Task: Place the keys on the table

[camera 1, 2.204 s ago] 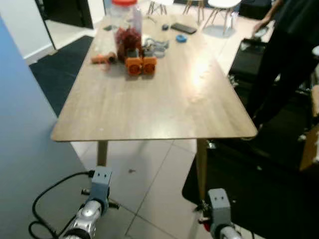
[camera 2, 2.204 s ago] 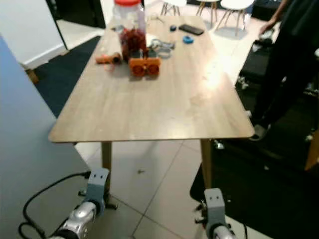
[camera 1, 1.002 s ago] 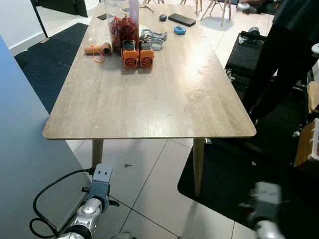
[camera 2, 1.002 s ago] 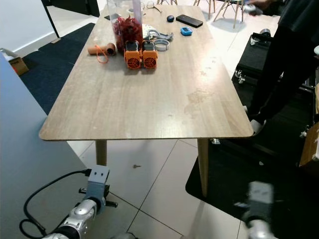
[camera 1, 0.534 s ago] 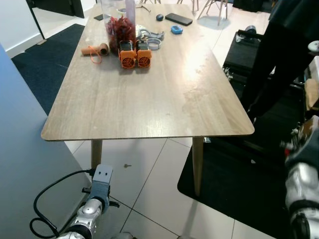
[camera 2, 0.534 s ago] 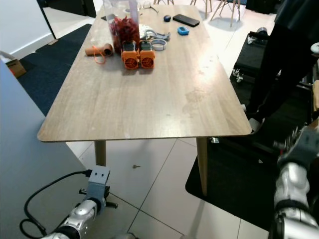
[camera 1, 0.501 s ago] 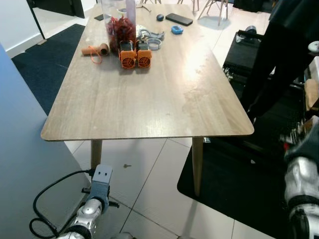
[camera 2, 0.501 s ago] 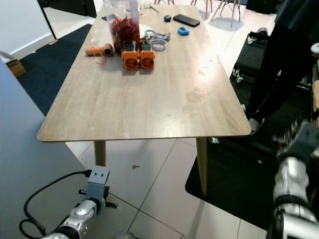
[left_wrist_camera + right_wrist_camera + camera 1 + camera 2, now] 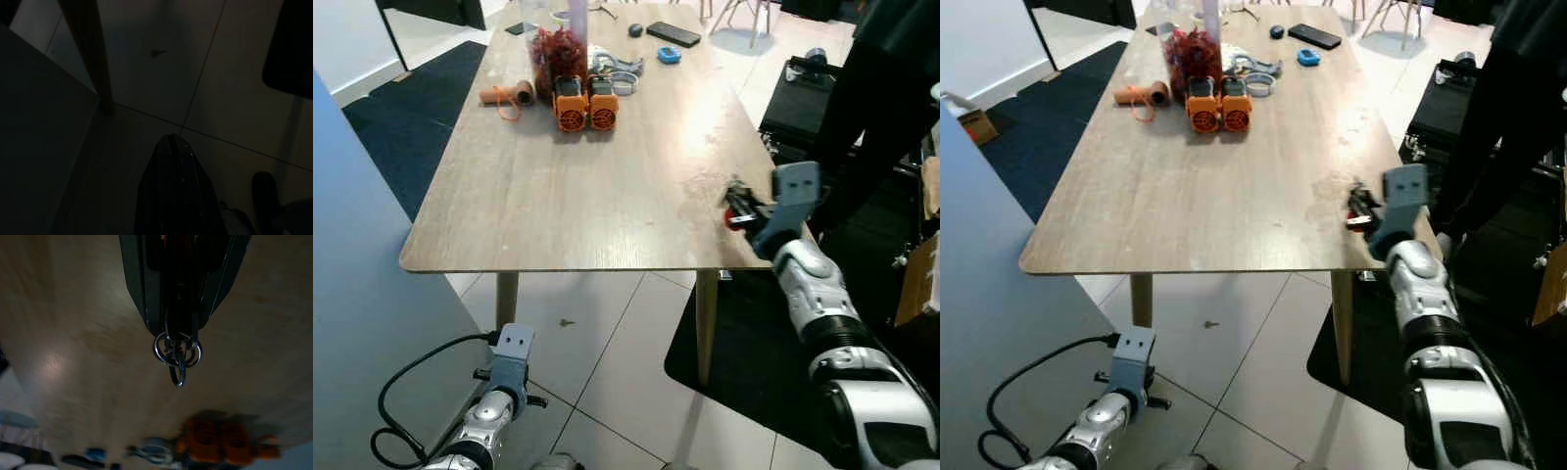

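Wood-grain table (image 9: pixel 578 186) takes the middle of the room, a long light top on slim legs, standing on pale floor tiles (image 9: pixel 607 362). Dark carpet (image 9: pixel 421 108) lies on its left side, and a black mat (image 9: pixel 744 372) on the floor at its right. A grey-blue panel (image 9: pixel 362 294) rises close at the left. White chairs (image 9: pixel 1396 12) stand behind the far end. A person in dark clothes (image 9: pixel 881 98) stands at the right of the table, near a black case (image 9: pixel 798 98).

At the far end of the table I see two orange round-fronted devices (image 9: pixel 580 104) side by side, a clear jar with red contents (image 9: pixel 560 54) just behind them, an orange roll (image 9: pixel 509 95) to the left, some metal rings (image 9: pixel 617 70), a small blue object (image 9: pixel 668 55) and a black phone (image 9: pixel 673 33). No writing or brand can be read on any of them.

The right gripper (image 9: pixel 736 206) is above the near right corner of the table. Its two fingers are pressed together on the keys (image 9: pixel 177 352): the wrist view shows silver key rings hanging from the fingertips over the wood, and from the head a red part is visible in the grip. The keys do not yet lie on the table.

The left gripper (image 9: pixel 175 188) hangs low beside the table leg (image 9: pixel 90 54), over the floor, fingers pressed together, a black cable (image 9: pixel 416 392) looping beside the arm.
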You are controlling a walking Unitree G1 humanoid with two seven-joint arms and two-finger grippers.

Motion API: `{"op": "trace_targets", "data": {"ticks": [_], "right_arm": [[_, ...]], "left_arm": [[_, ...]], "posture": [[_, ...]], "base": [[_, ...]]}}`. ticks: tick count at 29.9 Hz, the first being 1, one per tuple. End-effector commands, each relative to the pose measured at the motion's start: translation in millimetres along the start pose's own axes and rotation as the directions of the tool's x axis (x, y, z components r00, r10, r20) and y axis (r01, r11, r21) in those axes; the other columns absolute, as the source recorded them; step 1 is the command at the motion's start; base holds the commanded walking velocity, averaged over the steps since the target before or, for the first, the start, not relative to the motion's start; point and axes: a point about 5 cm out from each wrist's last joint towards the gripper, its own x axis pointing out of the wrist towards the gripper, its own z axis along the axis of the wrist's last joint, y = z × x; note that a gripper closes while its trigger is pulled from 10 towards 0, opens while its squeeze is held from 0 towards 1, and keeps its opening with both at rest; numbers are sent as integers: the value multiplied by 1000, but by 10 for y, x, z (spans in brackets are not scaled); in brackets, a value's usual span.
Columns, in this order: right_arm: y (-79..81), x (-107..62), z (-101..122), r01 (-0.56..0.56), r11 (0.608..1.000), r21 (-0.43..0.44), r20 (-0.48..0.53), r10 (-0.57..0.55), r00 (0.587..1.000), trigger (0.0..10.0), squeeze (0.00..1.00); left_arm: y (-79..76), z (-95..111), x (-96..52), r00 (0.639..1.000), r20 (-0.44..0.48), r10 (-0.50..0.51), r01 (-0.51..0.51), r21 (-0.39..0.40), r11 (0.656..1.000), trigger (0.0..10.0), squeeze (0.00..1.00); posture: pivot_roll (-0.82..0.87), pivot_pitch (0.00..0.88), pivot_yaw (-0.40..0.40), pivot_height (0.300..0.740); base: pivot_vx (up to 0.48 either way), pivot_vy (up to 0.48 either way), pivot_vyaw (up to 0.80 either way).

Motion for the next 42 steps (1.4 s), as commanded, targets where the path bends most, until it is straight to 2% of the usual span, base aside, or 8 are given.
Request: {"op": "trace_targets", "data": {"ticks": [1, 3, 10, 18, 28, 42], "right_arm": [[60, -1, -11, -37, 999, -4, -12, 37, 999, 10000, 0], [157, 26, -38, -77, 997, -12, -28, 77, 997, 10000, 0], [216, 13, -68, -103, 994, -29, -52, 102, 993, 10000, 0], [132, 29, -12, -31, 999, -31, -32, 30, 999, 10000, 0], [-13, 154, 188, 46, 997, -66, 7, -46, 999, 10000, 0], [-68, 239, 272, 46, 994, -101, -9, -47, 999, 10000, 0]], "left_arm": [[-8, -60, -14, 1000, -25, -1, 1, -2, 1000, 10000, 0], [-11, -59, -13, 1000, -26, -2, 2, -2, 1000, 10000, 0], [-18, -56, -11, 1000, -25, -2, 2, -6, 1000, 10000, 0], [-23, -60, -12, 1000, -28, -5, 5, -4, 1000, 10000, 0], [-9, -17, -3, 1000, -10, -1, 1, 8, 1000, 10000, 0], [39, -42, -23, 1000, -6, 9, -9, 16, 1000, 10000, 0]], "posture": [[63, 39, -13, 740], [61, 44, -12, 740], [63, 50, -13, 740], [58, 60, -6, 740], [66, 107, 0, 740], [79, 135, 0, 740]], "base": [[0, 0, 0], [0, 0, 0], [0, 0, 0], [0, 0, 0], [0, 0, 0], [0, 0, 0]]}}
